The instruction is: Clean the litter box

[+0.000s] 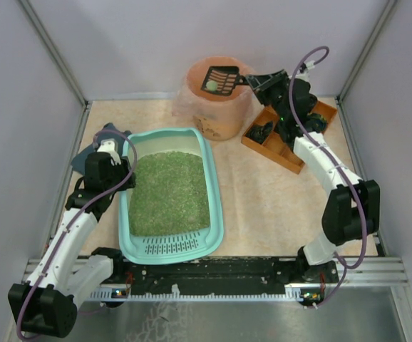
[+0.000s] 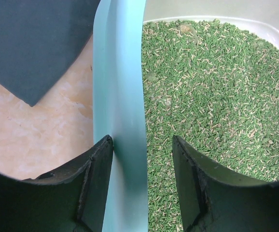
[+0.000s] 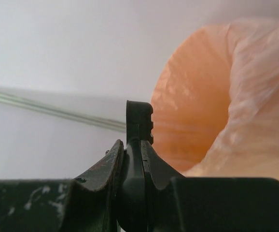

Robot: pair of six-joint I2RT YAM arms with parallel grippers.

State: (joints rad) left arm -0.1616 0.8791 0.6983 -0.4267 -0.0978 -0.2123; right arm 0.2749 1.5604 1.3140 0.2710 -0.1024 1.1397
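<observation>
The teal litter box (image 1: pixel 217 206) lies left of centre, filled with green litter (image 1: pixel 169 189), its slotted ledge at the near end. My left gripper (image 1: pixel 122 165) straddles its left rim (image 2: pixel 120 87). In the left wrist view the left gripper (image 2: pixel 142 140) is open: one finger rests against the rim's outer side, the other hangs over the litter (image 2: pixel 216 96) with a gap. My right gripper (image 1: pixel 260 80) is shut on the handle of a black scoop (image 1: pixel 220 80), held over the round bin (image 1: pixel 220 117). A green clump lies on the scoop. The right wrist view shows the right gripper (image 3: pixel 132 142) clamping the scoop handle (image 3: pixel 139 116).
The peach-lined bin (image 3: pixel 202 106) stands at the back centre. An orange compartmented tray (image 1: pixel 291 151) sits at the back right, under the right arm. A dark grey sheet (image 2: pixel 33 43) lies on the table left of the litter box. Walls close in the table on three sides.
</observation>
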